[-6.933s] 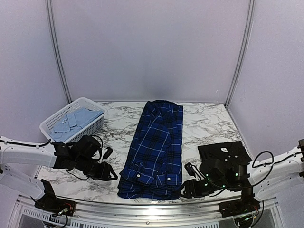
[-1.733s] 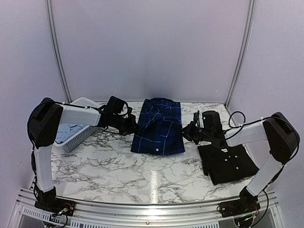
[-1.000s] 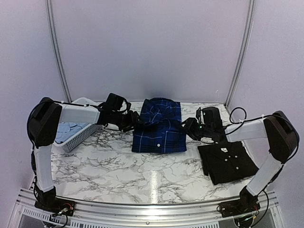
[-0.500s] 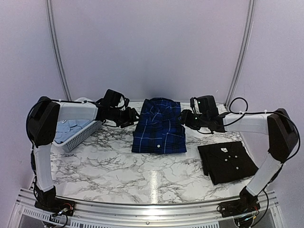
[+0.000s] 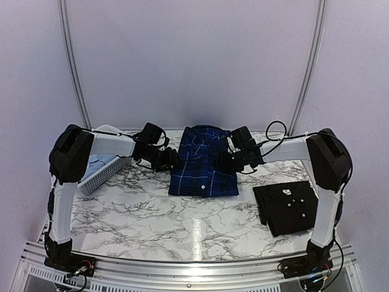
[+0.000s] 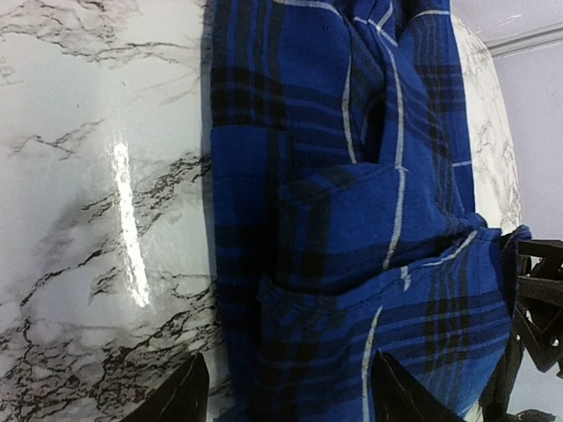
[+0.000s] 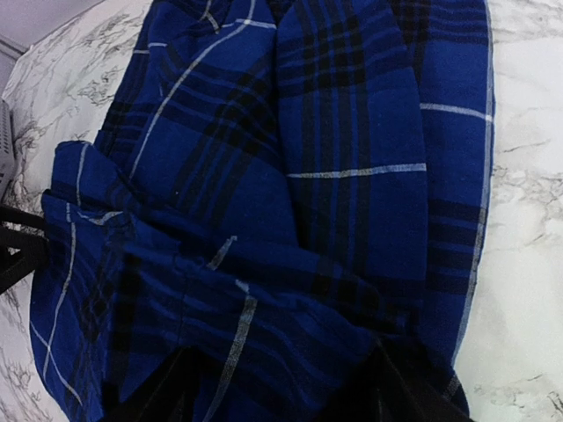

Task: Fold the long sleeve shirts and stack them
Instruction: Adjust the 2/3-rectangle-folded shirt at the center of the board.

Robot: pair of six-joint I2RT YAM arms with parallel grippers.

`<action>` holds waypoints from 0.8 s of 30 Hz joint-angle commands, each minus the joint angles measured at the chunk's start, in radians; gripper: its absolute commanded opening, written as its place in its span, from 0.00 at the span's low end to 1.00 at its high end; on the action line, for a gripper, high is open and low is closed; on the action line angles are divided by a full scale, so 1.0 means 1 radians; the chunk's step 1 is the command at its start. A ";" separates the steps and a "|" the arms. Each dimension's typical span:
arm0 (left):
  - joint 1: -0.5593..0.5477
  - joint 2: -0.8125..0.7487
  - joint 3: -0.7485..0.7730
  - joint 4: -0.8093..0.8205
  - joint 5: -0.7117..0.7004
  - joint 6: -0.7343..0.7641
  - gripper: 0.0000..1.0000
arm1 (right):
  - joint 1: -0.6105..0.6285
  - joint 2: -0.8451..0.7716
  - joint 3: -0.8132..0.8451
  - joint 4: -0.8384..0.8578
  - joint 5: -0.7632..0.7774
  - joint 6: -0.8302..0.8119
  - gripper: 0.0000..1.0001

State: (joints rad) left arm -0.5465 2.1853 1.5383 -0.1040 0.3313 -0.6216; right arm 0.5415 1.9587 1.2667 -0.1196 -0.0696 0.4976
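Observation:
The royal-blue-and-navy plaid shirt [image 5: 203, 163] lies folded at the middle back of the table. My left gripper [image 5: 169, 160] is at its left edge and my right gripper [image 5: 222, 162] at its right edge. In the left wrist view the left gripper [image 6: 290, 391] is open, with the plaid shirt's [image 6: 352, 220] edge between its wide-apart fingers. In the right wrist view the right gripper [image 7: 286, 387] is open over a raised fold of the plaid shirt [image 7: 343, 132]. The black shirt [image 5: 290, 205] lies folded at the right front. The pale blue shirt is partly hidden behind my left arm.
The white lattice basket [image 5: 100, 171] stands at the left back, mostly behind my left arm. Marble tabletop [image 5: 152, 213] shows in front of the plaid shirt. The booth walls close off the back and sides.
The long plaid shirt has been folded in half toward the back. In the last half second both grippers moved inward and down onto the shirt's left and right edges.

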 commanded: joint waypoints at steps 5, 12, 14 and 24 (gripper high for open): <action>-0.002 0.066 0.119 -0.028 0.061 0.005 0.48 | 0.007 0.025 0.103 -0.051 0.019 -0.065 0.76; -0.009 0.052 0.135 -0.008 0.096 0.026 0.32 | -0.004 -0.081 0.074 -0.086 0.065 -0.096 0.81; -0.010 0.051 0.135 -0.003 0.099 0.032 0.30 | -0.021 -0.116 0.049 -0.086 0.065 -0.093 0.81; -0.007 0.068 0.141 -0.003 0.055 0.043 0.51 | -0.102 -0.153 -0.056 -0.080 0.065 -0.096 0.57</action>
State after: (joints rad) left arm -0.5526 2.2509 1.6531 -0.1131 0.4015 -0.6006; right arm 0.4526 1.7844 1.2278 -0.1879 -0.0196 0.4137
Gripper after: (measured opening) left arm 0.463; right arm 0.615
